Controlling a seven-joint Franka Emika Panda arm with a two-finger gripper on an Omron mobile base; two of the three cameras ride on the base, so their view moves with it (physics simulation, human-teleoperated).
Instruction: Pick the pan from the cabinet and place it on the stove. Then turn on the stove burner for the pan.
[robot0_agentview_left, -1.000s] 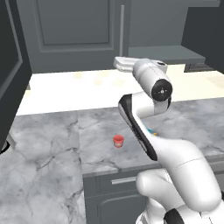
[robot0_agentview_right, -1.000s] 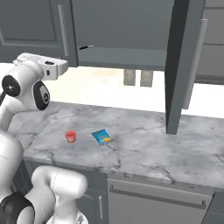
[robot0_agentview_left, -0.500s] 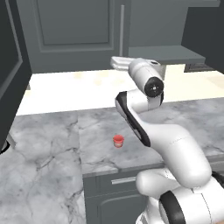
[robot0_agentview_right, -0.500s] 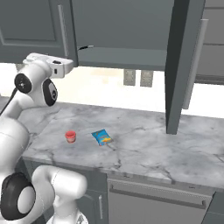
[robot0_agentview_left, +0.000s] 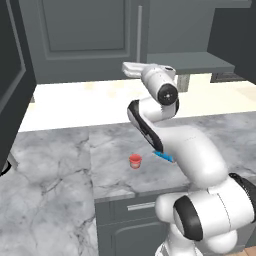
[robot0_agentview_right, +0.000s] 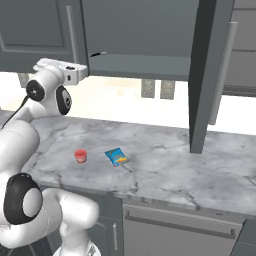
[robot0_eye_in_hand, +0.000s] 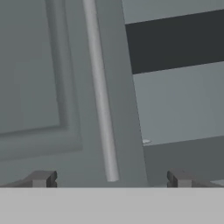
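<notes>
Fingers of your gripper (robot0_eye_in_hand: 109, 179) stand wide apart, empty, straddling the silver bar handle (robot0_eye_in_hand: 99, 92) of the cabinet (robot0_agentview_right: 135, 30) just ahead, likely lined up to pull that shut door. Only the pan's handle is visible; I'd guess the rest is behind that door.

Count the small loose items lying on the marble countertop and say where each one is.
2. A small red cup sits toward the counter's front; a blue snack packet lies just beside it, apart. The arm may hide others.
</notes>
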